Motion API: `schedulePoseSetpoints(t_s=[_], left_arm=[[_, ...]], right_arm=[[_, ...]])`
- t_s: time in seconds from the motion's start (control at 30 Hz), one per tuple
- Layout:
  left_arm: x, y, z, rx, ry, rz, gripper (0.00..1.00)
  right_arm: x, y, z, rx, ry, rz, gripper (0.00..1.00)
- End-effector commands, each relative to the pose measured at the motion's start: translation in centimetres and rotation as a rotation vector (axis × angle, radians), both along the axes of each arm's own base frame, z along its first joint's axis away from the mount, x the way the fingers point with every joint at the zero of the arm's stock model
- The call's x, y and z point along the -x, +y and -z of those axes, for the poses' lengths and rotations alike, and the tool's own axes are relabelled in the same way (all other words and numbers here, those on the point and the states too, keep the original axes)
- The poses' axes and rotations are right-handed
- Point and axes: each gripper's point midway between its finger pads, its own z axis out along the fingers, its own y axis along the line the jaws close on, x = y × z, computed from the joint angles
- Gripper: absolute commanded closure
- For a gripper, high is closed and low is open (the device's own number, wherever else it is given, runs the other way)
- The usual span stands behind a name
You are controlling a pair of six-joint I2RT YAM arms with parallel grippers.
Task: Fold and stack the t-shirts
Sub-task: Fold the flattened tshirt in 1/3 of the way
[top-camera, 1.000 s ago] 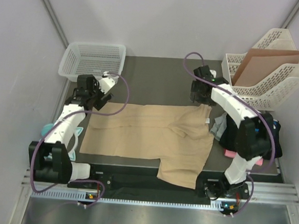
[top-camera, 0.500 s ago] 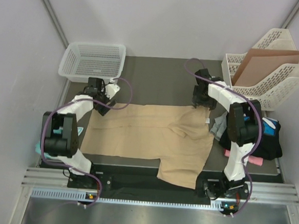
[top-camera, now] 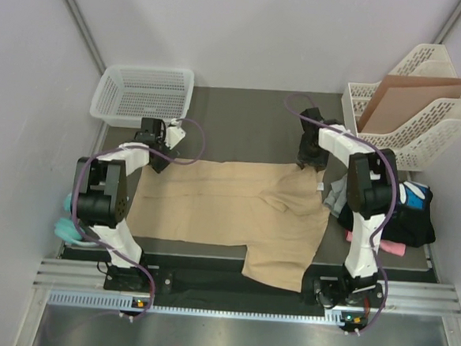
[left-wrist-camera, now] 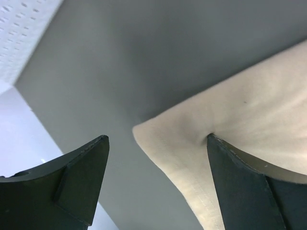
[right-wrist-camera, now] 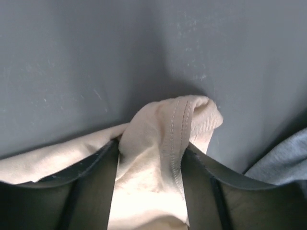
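You were starting the fold, it seemed: the tan shirt [top-camera: 236, 205] lay flat on the counter [top-camera: 241, 130] by the basket [top-camera: 109, 105]. Your right claw [right-wrist-camera: 151, 148] was closing on the shirt corner far from the basket. Your left claw [left-wrist-camera: 157, 139] gaped over the nearest corner and likely needed closing next.

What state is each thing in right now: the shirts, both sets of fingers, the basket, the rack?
tan t-shirt: spread flat, unfolded, one part hanging over the near edge.
left gripper: fingers open, astride the shirt's far left corner.
right gripper: fingers half open, closing on the shirt's bunched far right corner.
other shirts: crumpled heap, unfolded.
white basket: upright, empty.
cardboard sheet: leaning in the file rack.
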Motion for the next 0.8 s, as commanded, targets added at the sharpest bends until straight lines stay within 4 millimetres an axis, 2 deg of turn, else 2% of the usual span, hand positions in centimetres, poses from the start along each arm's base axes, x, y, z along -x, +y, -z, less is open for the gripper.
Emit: schedulePoseSetpoints(t_s=[0.0, 0.07, 0.17, 0.2, 0.23, 0.3, 0.4, 0.53, 0.63, 0.67, 0.73, 0.77], left_arm=[[-0.3, 2.2, 2.6, -0.079, 0.011, -0.03, 0.13], [-0.9, 2.3, 2.7, -0.087, -0.002, -0.033, 0.13], [-1.3, 2.2, 3.1, -0.082, -0.001, -0.039, 0.13], [-1.4, 2.3, 3.1, -0.079, -0.003, -0.04, 0.14], [-1.3, 2.3, 3.2, -0.078, 0.0, -0.039, 0.13], [-1.4, 2.2, 3.3, -0.082, -0.008, -0.038, 0.14], [-1.6, 2.4, 3.2, -0.088, -0.016, -0.034, 0.14], [-1.9, 2.4, 2.8, -0.089, -0.028, -0.033, 0.14], [-2.2, 2.3, 2.4, -0.082, -0.034, -0.037, 0.15], [-2.3, 2.3, 2.1, -0.08, -0.042, -0.037, 0.15], [-2.5, 2.2, 1.6, -0.079, -0.052, -0.034, 0.15], [-2.6, 2.2, 1.0, -0.079, -0.066, -0.036, 0.15]], right_arm=[[-2.2, -3.3, 1.2, 0.037, -0.014, 0.105, 0.49], [-3.6, -3.8, 0.5, 0.029, -0.038, 0.128, 0.5], [-4.9, -4.8, 0.9, 0.032, -0.031, 0.168, 0.46], [-4.9, -5.5, 1.8, 0.039, -0.012, 0.185, 0.45], [-5.4, -5.8, 1.6, 0.048, -0.017, 0.192, 0.4], [-5.5, -6.3, 2.7, 0.068, 0.013, 0.186, 0.36], [-6.4, -6.7, 2.2, 0.1, 0.013, 0.171, 0.28], [-7.8, -7.1, -1.5, 0.119, -0.071, 0.153, 0.2], [-8.1, -7.5, -5.1, 0.144, -0.126, 0.15, 0.17], [-8.0, -7.6, -7.3, 0.151, -0.168, 0.158, 0.17], [-7.2, -7.5, -9.6, 0.2, -0.205, 0.155, 0.16], [-6.7, -7.3, -12.1, 0.203, -0.252, 0.156, 0.16]])
